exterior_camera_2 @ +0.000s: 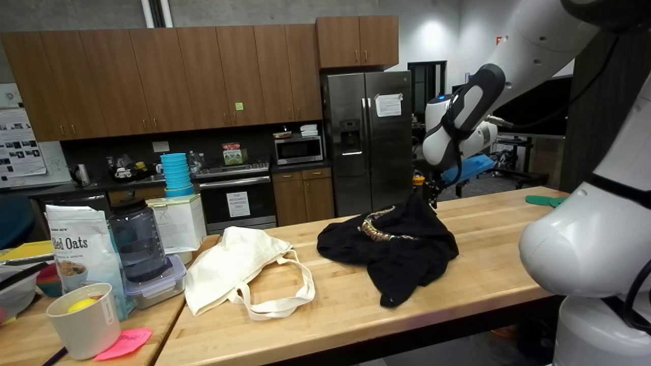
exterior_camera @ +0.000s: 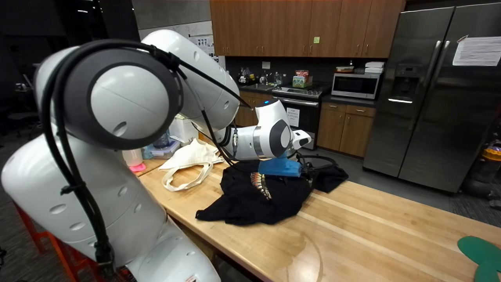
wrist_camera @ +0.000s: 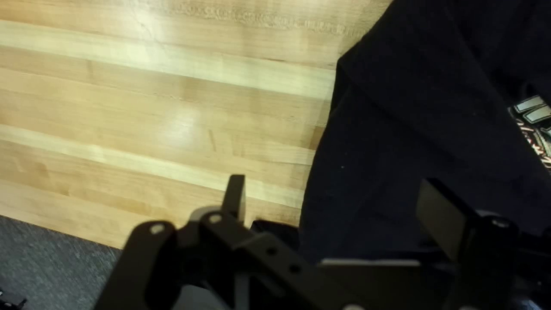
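A black garment (exterior_camera: pixel 270 196) with a colourful curved print lies rumpled on the wooden table, visible in both exterior views. My gripper (wrist_camera: pixel 331 178) is at the garment's far side, its jaws wide apart with nothing gripped between them. In the wrist view the left finger (wrist_camera: pixel 234 193) shows against bare wood past the cloth's edge, while the right finger (wrist_camera: pixel 443 215) is over the black fabric. Part of the print shows at that view's right border. Whether the fingertips touch the cloth I cannot tell. In an exterior view the gripper (exterior_camera_2: pixel 432 190) appears right behind a raised fold of the garment (exterior_camera_2: pixel 402 249).
A cream tote bag (exterior_camera_2: pixel 239 269) lies beside the garment. Past it stand a water jug (exterior_camera_2: pixel 136 239), an oats bag (exterior_camera_2: pixel 84 249), a white box (exterior_camera_2: pixel 178 221) and a cup (exterior_camera_2: pixel 84 325). Green flat pieces (exterior_camera: pixel 479 250) rest toward the table's opposite end.
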